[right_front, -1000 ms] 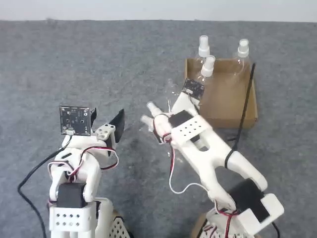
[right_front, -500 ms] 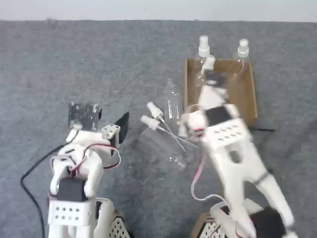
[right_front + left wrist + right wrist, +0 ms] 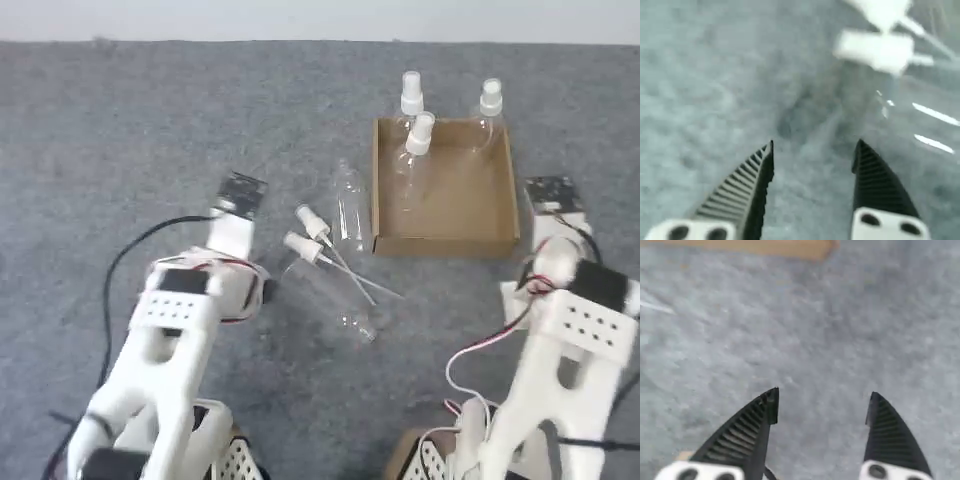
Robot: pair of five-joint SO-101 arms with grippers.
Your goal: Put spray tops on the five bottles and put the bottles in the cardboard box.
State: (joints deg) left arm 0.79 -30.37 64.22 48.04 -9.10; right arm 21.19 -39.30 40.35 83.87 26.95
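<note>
We're over the grey carpeted surface [image 3: 150, 120], and the brown cardboard box [image 3: 445, 225] sits on the far right side with three capped bottles standing upright in it. The far-left bottle [image 3: 411, 92] and the far-right bottle [image 3: 490, 97] stand at the back corners, and the nearer bottle [image 3: 421, 132] stands just in front of them. Each wears a white spray top.

Two more are out on the surface. One uncapped clear plastic bottle [image 3: 350, 205] lies just left of the box. The second uncapped bottle [image 3: 342, 300] lies nearer to us, tilted across the middle. Between them rest two loose pieces, the farther white spray top [image 3: 312, 222] and the closer white spray top [image 3: 300, 246], whose thin tubes trail across that second bottle.

The left claw [image 3: 815, 145] has its black ridged fingers spread wide and holds nothing. It hangs over bare grey just left of the loose tops, one of which shows as a blurred white shape beyond it.

The right claw [image 3: 824, 392] is spread apart too, also empty, over the surface at the box's near right corner.
</note>
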